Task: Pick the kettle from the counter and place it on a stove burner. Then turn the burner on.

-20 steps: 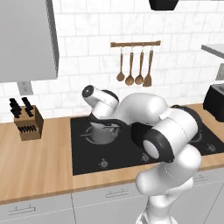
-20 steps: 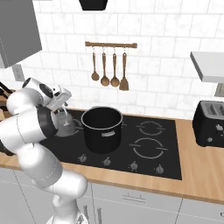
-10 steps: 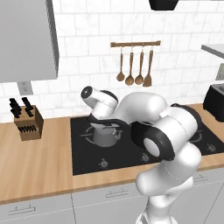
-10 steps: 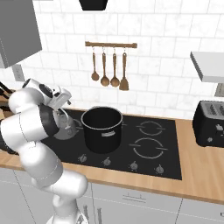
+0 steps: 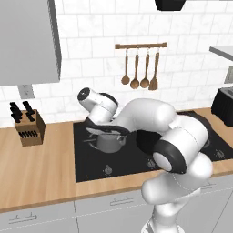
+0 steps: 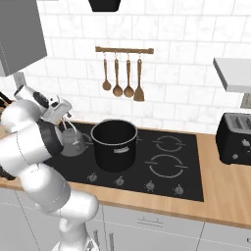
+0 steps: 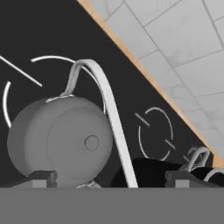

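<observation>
The small dark-grey kettle point(image 5: 108, 141) sits on the left rear stove burner point(image 7: 8, 94) of the black cooktop, and pale ring lines show around its body. In the right base view the kettle point(image 6: 72, 142) is just left of the big black pot. My gripper point(image 7: 111, 179) hangs right above the kettle point(image 7: 61, 140) and is open. Its two fingertips point(image 7: 41, 177) stand wide apart. The thin arched handle point(image 7: 109, 109) runs up between them without touching either. From the base, the gripper point(image 6: 65, 119) is over the kettle's lid.
A tall black pot point(image 6: 114, 143) stands on the burner next to the kettle. Two free burners point(image 6: 168, 156) lie to the right. Silver knobs point(image 6: 120, 181) line the cooktop's front edge. A knife block point(image 5: 29, 128) stands on the wood counter point(image 5: 36, 168). A toaster point(image 6: 235, 138) is at the right.
The hand has sunk very slightly toward the cooktop. Otherwise the scene is the same.
</observation>
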